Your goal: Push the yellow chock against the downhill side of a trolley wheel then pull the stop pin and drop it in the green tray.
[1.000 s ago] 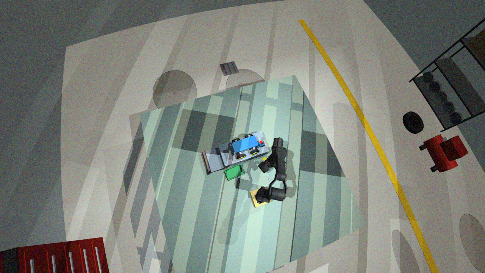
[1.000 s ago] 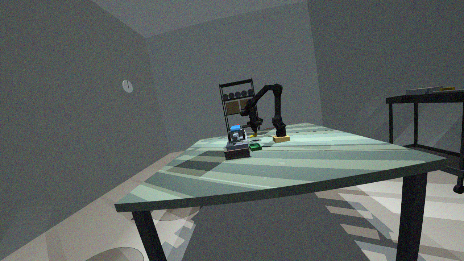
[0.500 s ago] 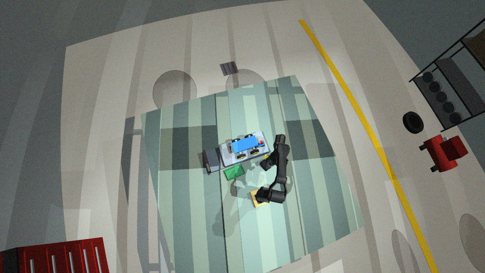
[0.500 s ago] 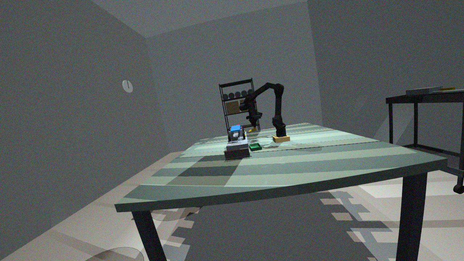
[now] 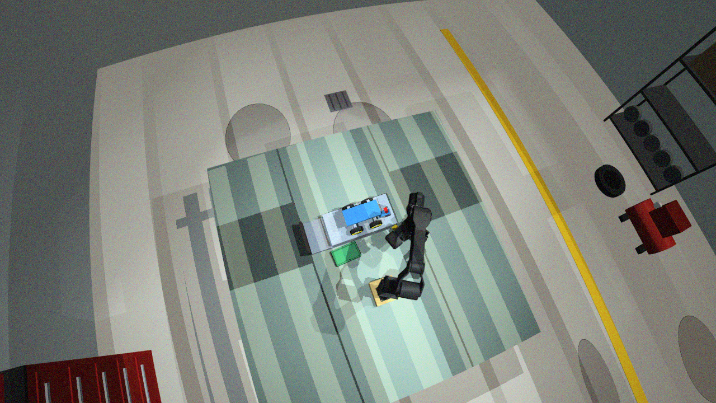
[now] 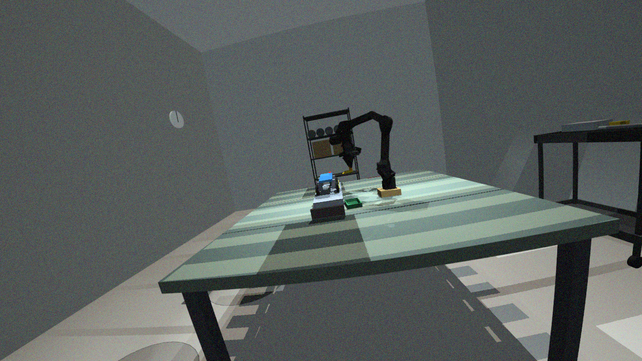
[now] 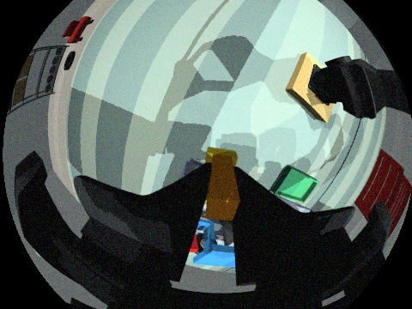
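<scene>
Gripper [image 7: 220,201] is clamping the chock's orange handle [image 7: 222,185]; the wrist view is showing the handle pinched between the two dark fingers, pointing up the frame. The chock [image 6: 346,171] is hanging in the air under the gripper, off the table [image 6: 449,224], just past the ramp's uphill end. Its yellow body is showing as a small spot by the wrist in the top view, base probably hidden by the arm.

Trolley [image 5: 361,214] is sitting on the grey ramp [image 5: 320,233], blue deck up, yellow-hubbed wheels [image 5: 356,230] on the near side with nothing against them. The red-headed stop pin [image 5: 386,210] is sitting at the trolley's uphill end, beside the gripper but not touching it.

Green tray [image 5: 345,254] is lying on the table next to the ramp's lower half, between ramp and arm base [image 5: 380,290].
</scene>
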`<state>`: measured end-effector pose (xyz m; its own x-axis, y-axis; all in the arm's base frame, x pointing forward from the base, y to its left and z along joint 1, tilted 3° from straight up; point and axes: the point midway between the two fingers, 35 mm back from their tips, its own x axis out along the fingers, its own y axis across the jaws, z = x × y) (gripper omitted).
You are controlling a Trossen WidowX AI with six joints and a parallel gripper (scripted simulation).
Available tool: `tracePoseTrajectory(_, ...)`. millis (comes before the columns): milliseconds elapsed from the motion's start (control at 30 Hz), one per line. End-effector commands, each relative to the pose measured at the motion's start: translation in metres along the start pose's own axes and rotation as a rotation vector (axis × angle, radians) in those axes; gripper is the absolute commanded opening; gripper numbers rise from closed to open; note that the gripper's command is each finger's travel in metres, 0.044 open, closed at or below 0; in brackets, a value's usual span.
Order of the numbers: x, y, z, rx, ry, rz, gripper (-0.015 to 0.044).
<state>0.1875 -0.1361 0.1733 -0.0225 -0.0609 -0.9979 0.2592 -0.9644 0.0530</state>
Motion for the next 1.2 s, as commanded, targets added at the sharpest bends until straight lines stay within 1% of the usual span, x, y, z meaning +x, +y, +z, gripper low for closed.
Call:
tracePoseTrajectory(0,-0.0069,-0.0009,-0.0015,0.002,0.002,-0.003,0.0000)
tracePoseTrajectory(233,-0.0069,-0.0009,-0.0015,-0.044,0.002,-0.003,0.0000)
tracePoseTrajectory(1167,-0.0069,-0.0010,-0.0016,-1.009,0.001,0.001,0.0000)
